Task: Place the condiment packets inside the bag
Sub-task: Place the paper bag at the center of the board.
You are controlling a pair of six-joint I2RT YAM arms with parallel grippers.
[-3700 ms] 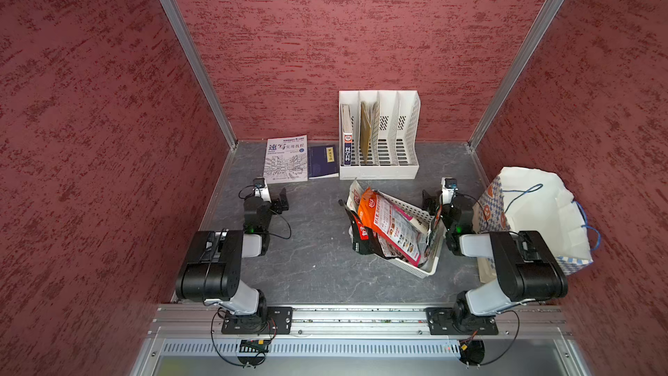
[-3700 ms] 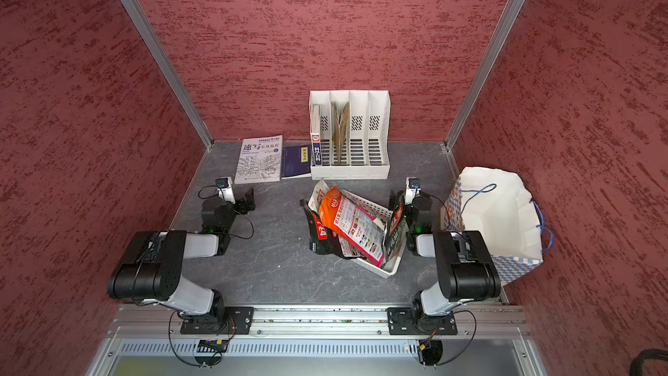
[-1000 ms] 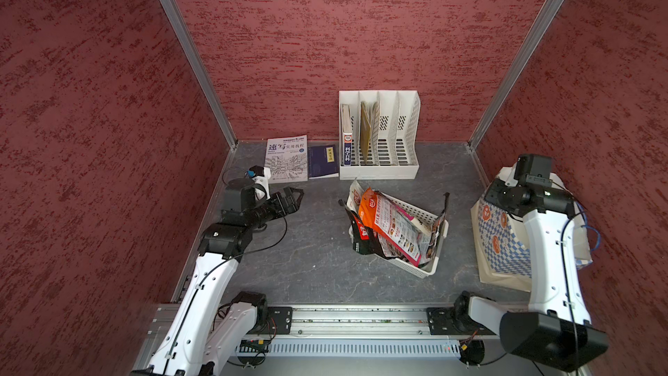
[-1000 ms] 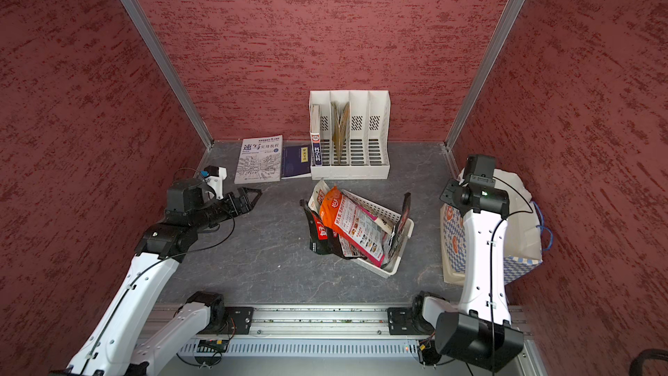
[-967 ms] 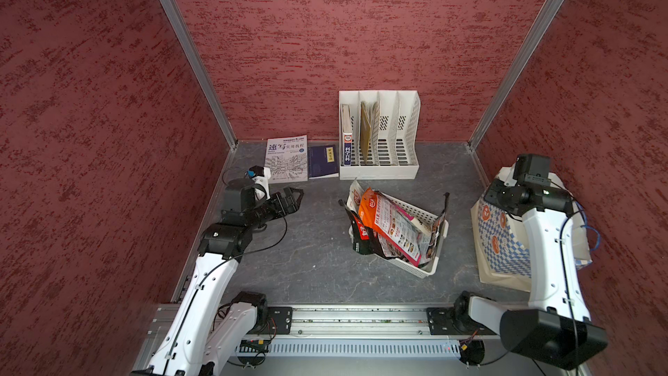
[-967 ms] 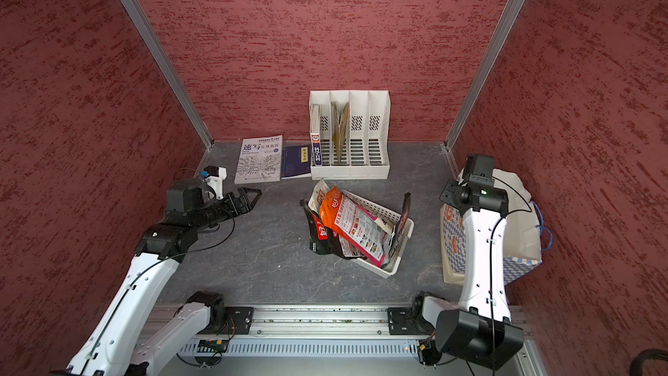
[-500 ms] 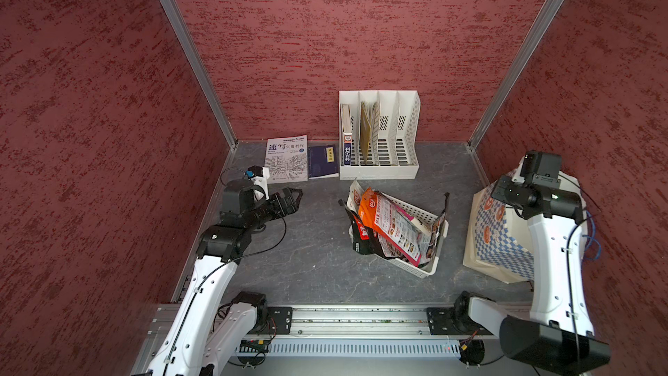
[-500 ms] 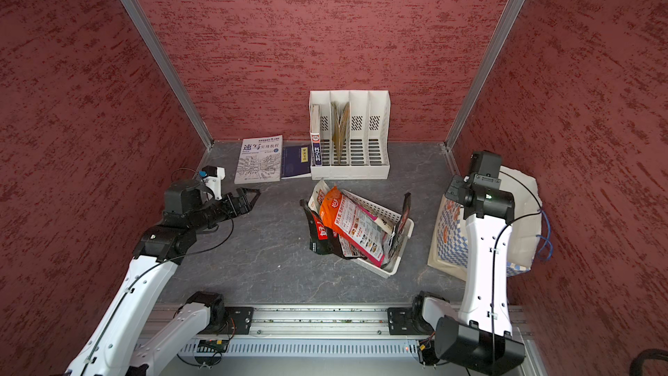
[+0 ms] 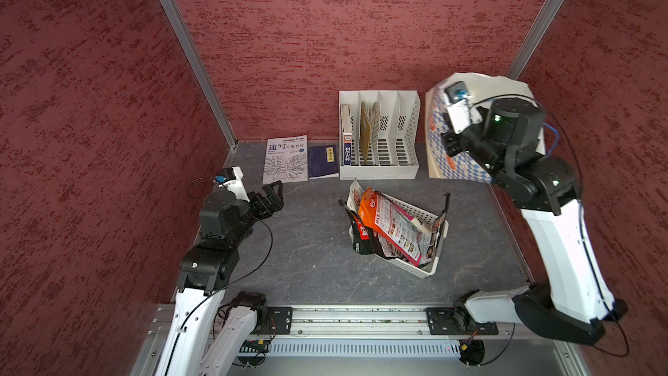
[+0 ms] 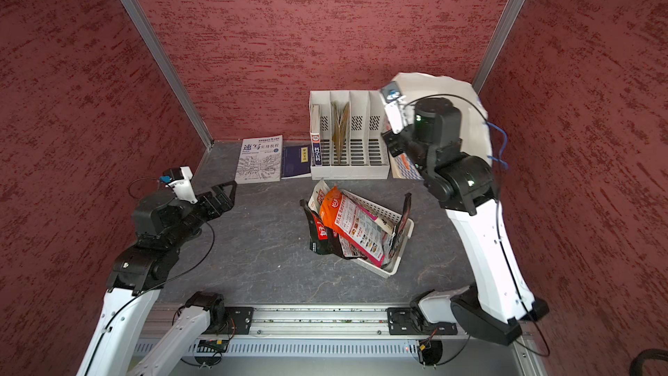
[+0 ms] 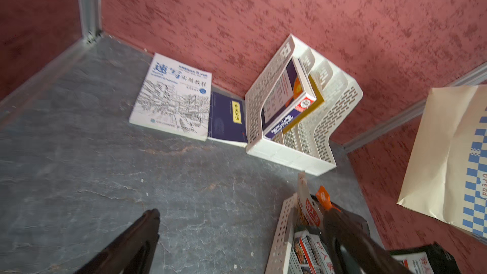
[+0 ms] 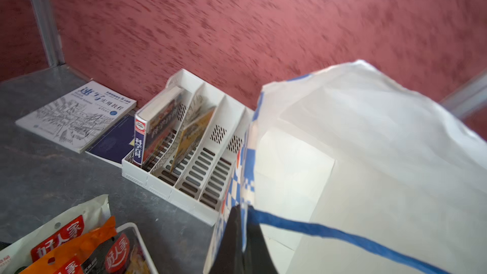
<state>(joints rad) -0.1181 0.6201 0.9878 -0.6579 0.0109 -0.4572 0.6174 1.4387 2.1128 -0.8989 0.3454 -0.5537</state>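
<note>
The right hand [image 12: 242, 213] is pinching the rim of the bag [image 9: 499, 85], holding it tilted beside the file rack [image 9: 379, 172], probably to bring it nearer the condiment packets [image 9: 389, 226] lying in the basket [image 9: 430, 266] on the tabletop [image 9: 307, 265], while the left hand [image 9: 276, 197] is hovering wide open and empty.

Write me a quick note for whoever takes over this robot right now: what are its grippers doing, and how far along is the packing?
Left gripper: open, empty, hovering over the table near the books.
Right gripper: shut on the rim of the bag, which is tilted beside the rack at the back right.
Packets: all piled in the basket mid-table.
Done: bag grasped; no packet seen inside it.
Left: probably set the bag down with its mouth open, then move every packet in.
</note>
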